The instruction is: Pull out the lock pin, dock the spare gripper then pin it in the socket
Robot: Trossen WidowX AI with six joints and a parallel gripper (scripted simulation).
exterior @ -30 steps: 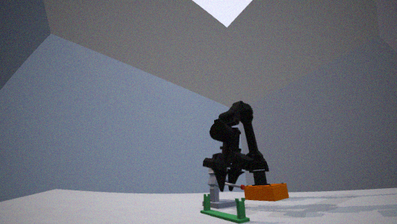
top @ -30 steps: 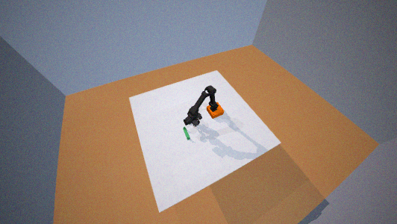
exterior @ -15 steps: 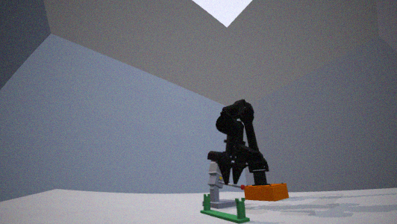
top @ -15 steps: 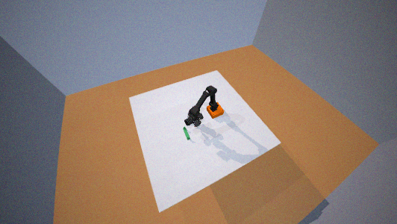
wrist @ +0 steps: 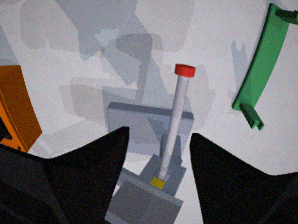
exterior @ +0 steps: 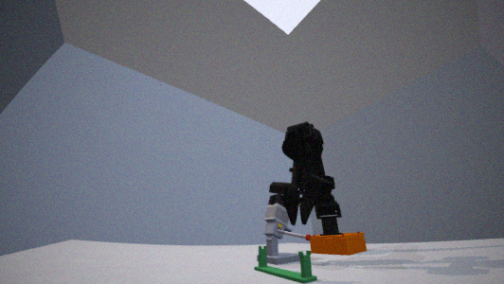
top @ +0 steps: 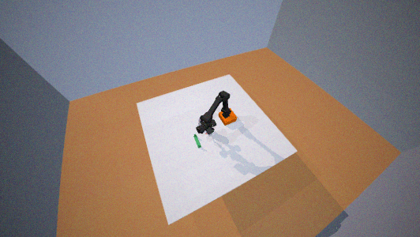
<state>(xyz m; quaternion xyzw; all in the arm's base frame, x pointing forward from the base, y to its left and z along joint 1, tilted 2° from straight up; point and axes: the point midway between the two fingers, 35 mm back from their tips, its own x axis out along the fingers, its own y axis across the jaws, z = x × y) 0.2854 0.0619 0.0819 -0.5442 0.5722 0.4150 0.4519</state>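
Observation:
The lock pin (wrist: pixel 174 123) (exterior: pixel 294 234) is a pale rod with a red head (wrist: pixel 184 70) (exterior: pixel 308 237) and a yellow end (wrist: pixel 157 183). Its yellow end sits in the grey socket block (wrist: pixel 143 209) (exterior: pixel 276 221) on top of the grey mount (wrist: pixel 143 117) (exterior: pixel 279 257), and the rod sticks out sideways. My gripper (wrist: pixel 160 136) (exterior: pixel 299 217) (top: pixel 205 129) is open. It hangs just above the pin with a finger on each side and does not touch it. The green cradle (wrist: pixel 265 59) (exterior: pixel 283 271) (top: pixel 197 141) looks empty. I cannot tell the spare gripper apart from the socket block.
The arm's orange base (exterior: pixel 338 242) (top: pixel 227 117) (wrist: pixel 15 112) stands close behind the mount, well to the side of the pin's red head. The white mat (top: pixel 189 174) lies on an orange floor (top: pixel 99 158). The green cradle sits just in front of the mount.

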